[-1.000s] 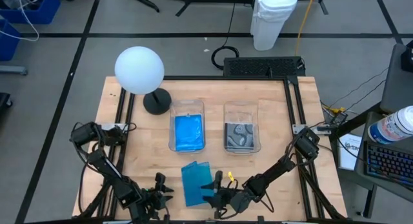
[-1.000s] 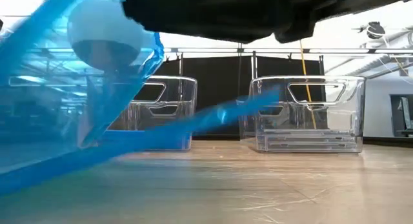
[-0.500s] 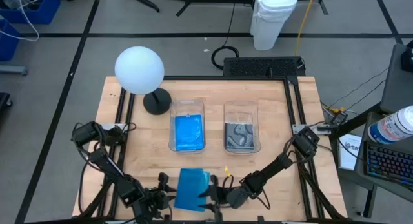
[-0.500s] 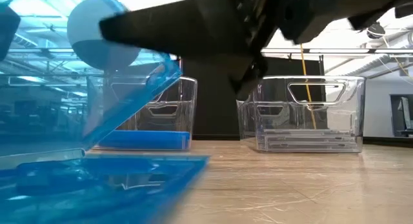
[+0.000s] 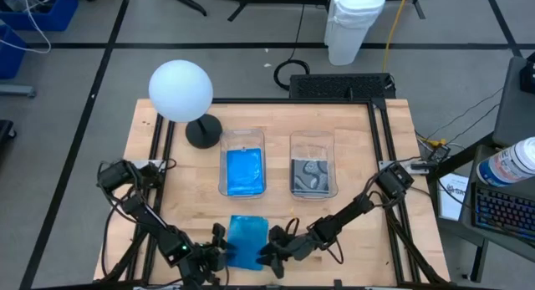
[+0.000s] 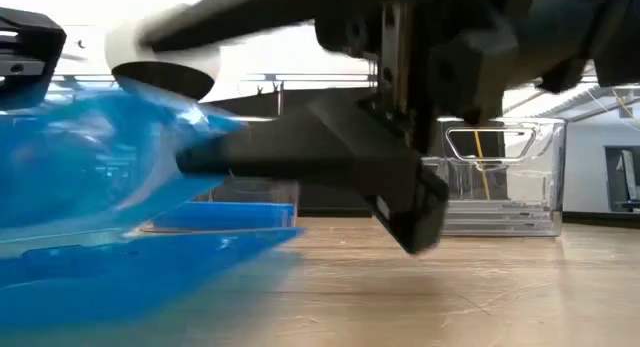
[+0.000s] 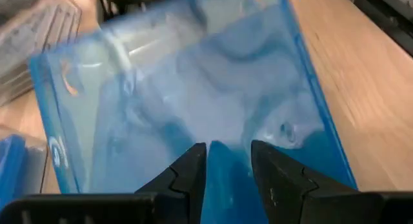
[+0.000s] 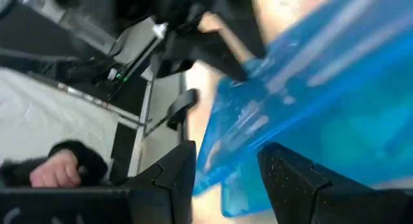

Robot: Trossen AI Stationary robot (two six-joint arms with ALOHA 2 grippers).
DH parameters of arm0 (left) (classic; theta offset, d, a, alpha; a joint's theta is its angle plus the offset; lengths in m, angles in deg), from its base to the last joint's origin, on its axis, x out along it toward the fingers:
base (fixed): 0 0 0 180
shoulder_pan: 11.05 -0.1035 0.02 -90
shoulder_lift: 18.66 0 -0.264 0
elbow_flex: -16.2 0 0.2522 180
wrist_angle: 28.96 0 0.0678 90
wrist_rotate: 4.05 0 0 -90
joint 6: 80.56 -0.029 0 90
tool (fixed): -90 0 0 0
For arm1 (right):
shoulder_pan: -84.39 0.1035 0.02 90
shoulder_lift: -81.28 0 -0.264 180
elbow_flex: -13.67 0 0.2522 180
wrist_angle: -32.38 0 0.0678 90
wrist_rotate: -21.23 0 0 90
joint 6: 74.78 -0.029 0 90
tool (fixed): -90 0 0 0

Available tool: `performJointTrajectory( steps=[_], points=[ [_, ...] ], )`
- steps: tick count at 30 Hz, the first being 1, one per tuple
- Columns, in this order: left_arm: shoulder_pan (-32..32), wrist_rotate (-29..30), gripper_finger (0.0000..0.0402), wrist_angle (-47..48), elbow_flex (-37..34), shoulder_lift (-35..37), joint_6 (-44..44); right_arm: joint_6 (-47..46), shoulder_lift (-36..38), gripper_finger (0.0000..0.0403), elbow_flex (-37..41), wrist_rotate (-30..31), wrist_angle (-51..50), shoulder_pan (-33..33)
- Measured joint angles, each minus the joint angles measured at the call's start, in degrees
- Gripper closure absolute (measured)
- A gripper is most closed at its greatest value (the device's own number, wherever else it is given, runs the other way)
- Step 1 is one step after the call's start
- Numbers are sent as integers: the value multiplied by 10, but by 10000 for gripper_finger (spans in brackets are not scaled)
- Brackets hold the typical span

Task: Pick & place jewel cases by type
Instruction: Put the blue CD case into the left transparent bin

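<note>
The blue jewel case [image 5: 248, 241] lies at the surface's near edge between both pincers; left pincer [image 5: 219, 250] is part open at its left edge, right pincer [image 5: 273, 253] at its right; the blue-filled bin [image 5: 242, 173] sits directly beyond

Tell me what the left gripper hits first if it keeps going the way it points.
Likely the blue jewel case: it fills the view right ahead of the left gripper, its edge between the fingers. Contact is unclear.

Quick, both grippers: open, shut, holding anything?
Left gripper: part open at the blue case's edge.
Right gripper: fingers straddle the case's other edge; a grip cannot be told.
</note>
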Motion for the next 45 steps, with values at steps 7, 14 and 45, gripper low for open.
performJointTrajectory(
  steps=[7, 14, 45],
  points=[
    [0, -1, 270, -66, 1, -38, -55, -61, 0, 245, 11, 30, -5, -20],
    [4, 6, 270, -70, 0, -39, -60, -42, 0, 253, 11, 4, -3, -34],
    [176, 280, 269, 30, -2, 168, 104, 405, 1, 389, 10, 219, 42, 35]
  ],
)
